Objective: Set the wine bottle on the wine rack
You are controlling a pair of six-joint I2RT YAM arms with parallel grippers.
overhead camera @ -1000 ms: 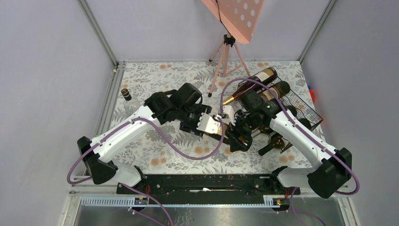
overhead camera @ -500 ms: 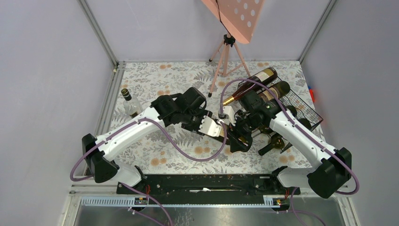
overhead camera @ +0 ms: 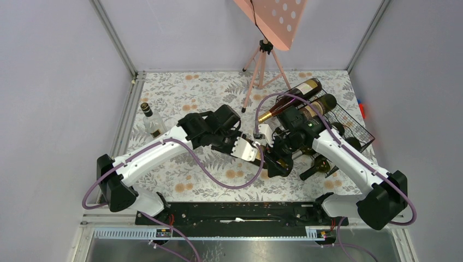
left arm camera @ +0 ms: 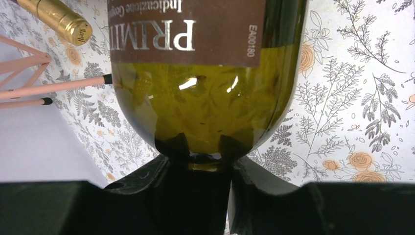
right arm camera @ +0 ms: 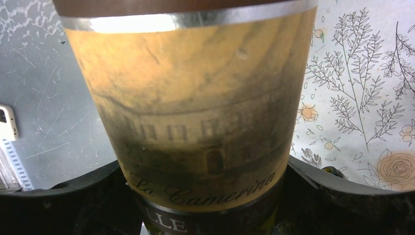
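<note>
We see the left arm reaching from its base at the near left, up and across the floral worktop [overhead camera: 185, 90], elbow bent, with its wrist turned toward the middle. The right arm comes from the near right and leans in to the left, so the two wrists nearly meet just in front of the wine rack [overhead camera: 349, 124].

The left gripper [left arm camera: 198, 157] is clenched on the narrow end of the wine bottle [left arm camera: 205, 103], its dark fingers [left arm camera: 166, 176] pressed in on both sides where the green glass curves inward below the brown label. The right gripper [right arm camera: 208, 198] grasps the same bottle around its labelled body, one finger on each side of the glass.

The bottle lies between the two grippers, close to the rack's near left corner and not in any cradle. It is held clear of the worktop. Other bottles already lie in the rack.
</note>
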